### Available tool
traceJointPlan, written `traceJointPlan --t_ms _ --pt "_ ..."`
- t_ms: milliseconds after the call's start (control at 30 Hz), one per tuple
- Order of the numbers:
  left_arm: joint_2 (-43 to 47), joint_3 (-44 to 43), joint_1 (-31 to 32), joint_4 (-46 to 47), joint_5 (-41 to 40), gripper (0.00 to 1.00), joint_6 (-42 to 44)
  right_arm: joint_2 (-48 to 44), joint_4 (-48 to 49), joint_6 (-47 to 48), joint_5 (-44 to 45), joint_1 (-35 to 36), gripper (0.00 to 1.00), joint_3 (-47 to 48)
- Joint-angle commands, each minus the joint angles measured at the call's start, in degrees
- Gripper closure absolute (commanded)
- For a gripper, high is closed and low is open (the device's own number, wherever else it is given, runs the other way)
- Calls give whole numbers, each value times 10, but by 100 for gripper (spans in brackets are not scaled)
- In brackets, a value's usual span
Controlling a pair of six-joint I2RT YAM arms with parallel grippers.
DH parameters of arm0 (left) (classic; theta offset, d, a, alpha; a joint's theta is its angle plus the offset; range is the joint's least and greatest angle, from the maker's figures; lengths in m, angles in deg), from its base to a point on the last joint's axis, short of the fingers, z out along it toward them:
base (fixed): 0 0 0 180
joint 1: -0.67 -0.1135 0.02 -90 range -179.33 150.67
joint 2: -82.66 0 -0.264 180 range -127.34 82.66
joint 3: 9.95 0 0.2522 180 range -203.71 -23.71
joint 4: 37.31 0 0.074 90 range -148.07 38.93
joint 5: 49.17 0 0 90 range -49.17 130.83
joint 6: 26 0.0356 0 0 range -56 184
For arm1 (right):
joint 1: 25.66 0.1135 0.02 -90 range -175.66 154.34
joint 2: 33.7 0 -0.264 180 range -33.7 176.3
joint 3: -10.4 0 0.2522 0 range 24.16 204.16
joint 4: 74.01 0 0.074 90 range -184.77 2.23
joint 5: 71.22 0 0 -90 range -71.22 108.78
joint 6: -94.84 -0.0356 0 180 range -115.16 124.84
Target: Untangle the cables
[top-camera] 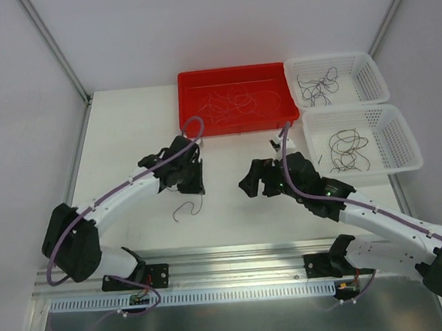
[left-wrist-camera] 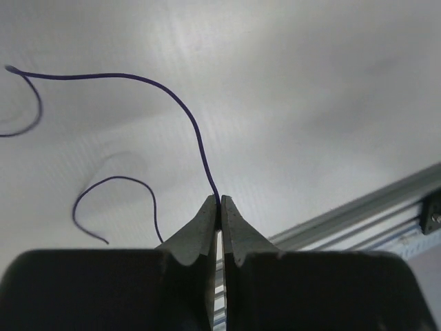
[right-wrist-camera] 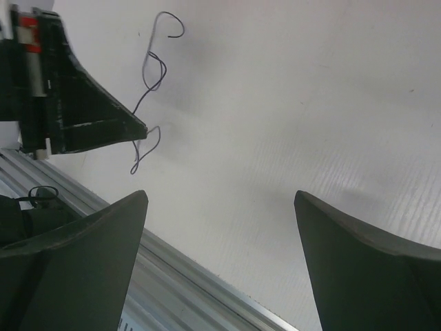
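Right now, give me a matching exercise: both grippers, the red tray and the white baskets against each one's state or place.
Things:
1 left gripper
2 right gripper
3 red tray
4 white baskets

States or places:
A jaws open, holding nothing
B right side of the table
C jaws shut on a purple cable
D far centre of the table

Pairs: 1-C; 2-A; 3-D; 4-B
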Motion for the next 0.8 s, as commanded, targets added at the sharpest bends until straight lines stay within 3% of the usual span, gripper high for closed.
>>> traceJointPlan --t_ms 0,267,400,600,767 --pt "79 -44 29 -14 37 100 64 -24 14 -23 13 2 8 14" --pt "167 -93 65 -26 126 100 153 9 -7 -57 3 3 8 81" --pt "172 -115 65 -35 157 100 166 31 22 14 -15 4 8 90" --pt "170 -146 67 -41 211 100 165 27 130 139 -66 3 7 23" --pt "180 -163 72 -48 226 100 164 47 187 187 -109 4 6 -1"
